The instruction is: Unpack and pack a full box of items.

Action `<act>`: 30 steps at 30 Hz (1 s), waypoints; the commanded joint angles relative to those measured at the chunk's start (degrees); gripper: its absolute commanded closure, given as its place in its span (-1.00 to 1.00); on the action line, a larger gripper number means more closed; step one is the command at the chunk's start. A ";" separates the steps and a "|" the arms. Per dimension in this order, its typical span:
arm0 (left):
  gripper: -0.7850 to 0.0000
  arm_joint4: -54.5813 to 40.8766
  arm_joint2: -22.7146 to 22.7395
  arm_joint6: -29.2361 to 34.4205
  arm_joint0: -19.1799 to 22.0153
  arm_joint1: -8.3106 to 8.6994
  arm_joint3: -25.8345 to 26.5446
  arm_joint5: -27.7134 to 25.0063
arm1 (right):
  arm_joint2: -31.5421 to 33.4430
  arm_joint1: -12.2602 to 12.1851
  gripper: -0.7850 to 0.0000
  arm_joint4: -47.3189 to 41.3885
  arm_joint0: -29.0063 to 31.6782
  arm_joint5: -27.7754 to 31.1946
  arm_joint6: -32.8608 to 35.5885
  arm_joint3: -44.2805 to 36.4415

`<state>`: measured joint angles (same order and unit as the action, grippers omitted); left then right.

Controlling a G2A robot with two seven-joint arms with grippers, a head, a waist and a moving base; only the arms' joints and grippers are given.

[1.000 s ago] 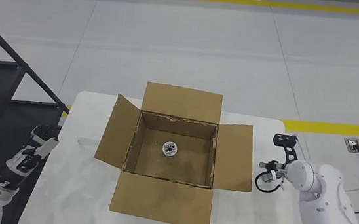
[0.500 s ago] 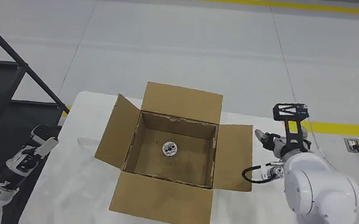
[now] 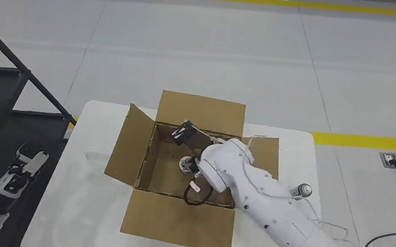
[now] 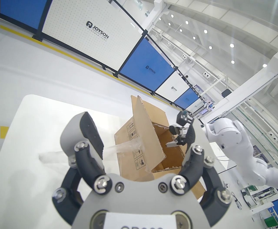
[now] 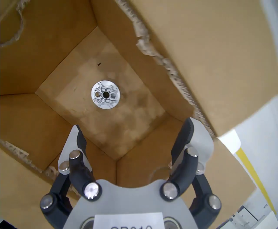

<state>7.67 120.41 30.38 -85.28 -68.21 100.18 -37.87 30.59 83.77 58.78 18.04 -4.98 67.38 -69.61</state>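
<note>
My left claw [image 4: 139, 128] sits spread wide and empty off the worktop's [image 3: 80, 205] left edge, having drawn back a touch. A second ago the right arm was out by the right edge. Now it has swung in over the box [image 3: 185, 108], and the right claw [image 5: 133, 125] hangs fully open, holding nothing, above the metal disc [image 5: 105, 94] lying flat mid-floor. I judge that's the last piece to unpack. The walls stand well clear of the disc, though the torn back rim runs close beside the claw.
</note>
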 commanded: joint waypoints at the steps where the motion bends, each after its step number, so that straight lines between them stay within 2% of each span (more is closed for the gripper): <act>1: -1.00 0.02 -0.01 0.01 0.01 0.00 0.00 0.00 | -2.88 2.99 -1.00 -3.61 -1.62 0.28 -3.03 8.28; 8: -1.00 0.02 -0.01 0.01 0.01 0.00 0.00 0.00 | -5.96 10.62 -1.00 -13.17 -4.50 3.68 -12.12 26.83; 14: -1.00 0.02 -0.01 0.01 0.01 0.00 0.00 0.00 | -6.85 15.35 -1.00 -16.67 -6.04 6.72 -17.05 38.21; 15: -1.00 0.02 -0.01 0.01 0.01 0.00 0.00 0.00 | -6.99 16.00 -0.59 -16.90 -6.33 7.35 -17.37 39.66; 16: -1.00 0.02 -0.01 0.01 0.01 0.00 0.00 0.00 | -7.07 16.61 0.01 -17.11 -6.56 7.75 -17.85 41.08; 19: -1.00 0.02 -0.01 0.01 0.01 0.00 0.00 0.00 | -7.28 18.22 0.90 -17.43 -7.17 8.78 -18.73 44.43; 20: -1.00 0.02 -0.01 0.01 0.01 0.00 0.00 0.00 | -7.33 18.67 1.00 -17.41 -7.41 9.11 -18.90 45.30; 30: -1.00 0.02 -0.01 0.01 0.01 0.00 0.00 0.00 | -7.14 21.27 1.00 -16.24 -9.11 11.53 -21.58 49.27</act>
<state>7.69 120.40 30.39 -85.27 -68.21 100.17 -37.86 23.42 104.90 42.27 9.20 5.98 45.99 -20.04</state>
